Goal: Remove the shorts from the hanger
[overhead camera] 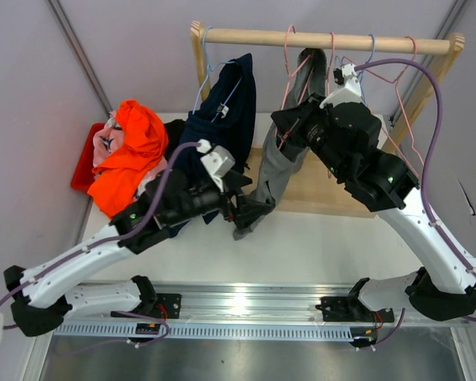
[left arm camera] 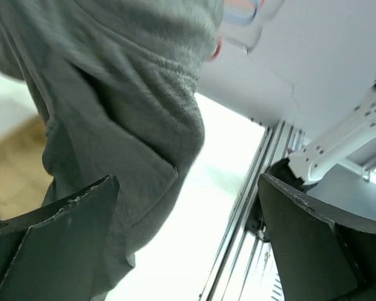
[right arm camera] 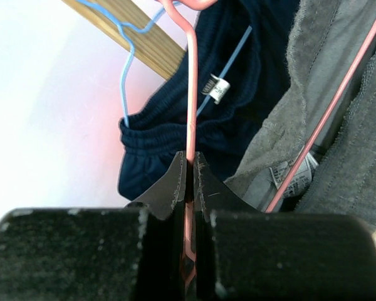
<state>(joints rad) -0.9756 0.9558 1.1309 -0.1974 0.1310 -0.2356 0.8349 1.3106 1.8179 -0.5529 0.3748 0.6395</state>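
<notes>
**Right clamps the wire, left lines up on the grey pair**

Right gripper (right arm camera: 189,179) is pinched tight on the thin pink hanger (right arm camera: 189,94), fingers together with only the wire between them. That is the anchor.

Left gripper (left arm camera: 185,244) is spread wide at the lower part of the grey shorts (left arm camera: 125,113). Cloth drapes past one finger (left arm camera: 56,238) into the gap, but nothing is pinched.

The grey pair hangs from that pink hanger under the wooden rail (overhead camera: 325,40), just beside the navy shorts (right arm camera: 250,69) on their blue hanger (right arm camera: 126,81). The orange shorts (overhead camera: 131,151) lie piled at far left.

My read: the left should take a deep bite of grey fabric, not just the hem. It should pull down and away while the right holds the wire steady. The risks are catching navy cloth or dragging the hanger off the rail.
</notes>
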